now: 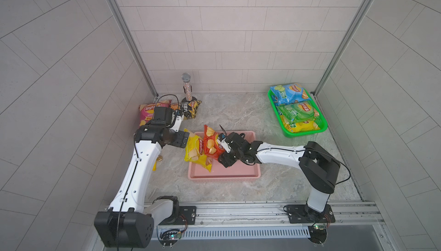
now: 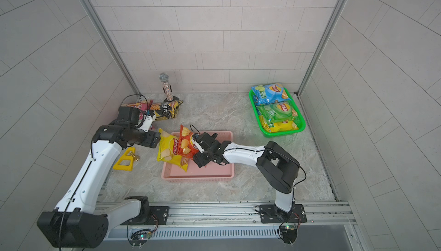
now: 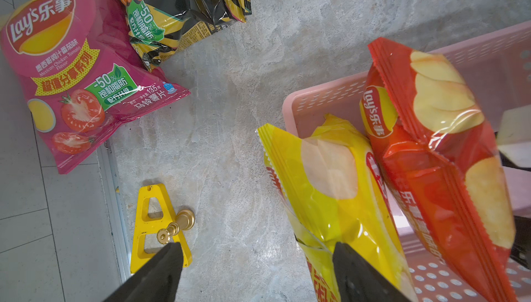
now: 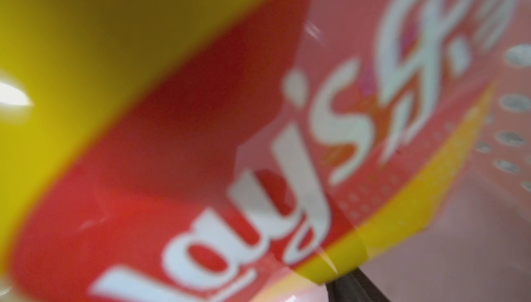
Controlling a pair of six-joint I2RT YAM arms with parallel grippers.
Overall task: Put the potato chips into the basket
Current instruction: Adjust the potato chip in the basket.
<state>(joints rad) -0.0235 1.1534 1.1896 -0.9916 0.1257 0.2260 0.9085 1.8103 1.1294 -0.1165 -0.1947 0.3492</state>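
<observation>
A pink basket (image 1: 238,173) (image 3: 324,96) sits mid-table. A yellow potato chips bag (image 1: 194,150) (image 3: 339,188) leans over its left rim, and a red bag (image 1: 210,142) (image 3: 431,148) stands tilted against it. My right gripper (image 1: 218,150) reaches across the basket and is shut on the red bag, whose logo (image 4: 201,157) fills the right wrist view. My left gripper (image 1: 183,140) (image 3: 258,272) is open beside the yellow bag, with one finger against it and nothing between its fingers. A magenta bag (image 1: 146,111) (image 3: 71,71) and a black bag (image 1: 189,109) (image 3: 184,2) lie at the back left.
A green basket (image 1: 286,130) at the back right holds a blue bag (image 1: 288,93), a green bag (image 1: 298,112) and a yellow bag (image 1: 300,125). A glittery microphone (image 1: 186,87) stands behind the black bag. A yellow triangular tool (image 2: 124,160) with a gold knob (image 3: 178,224) lies under my left arm.
</observation>
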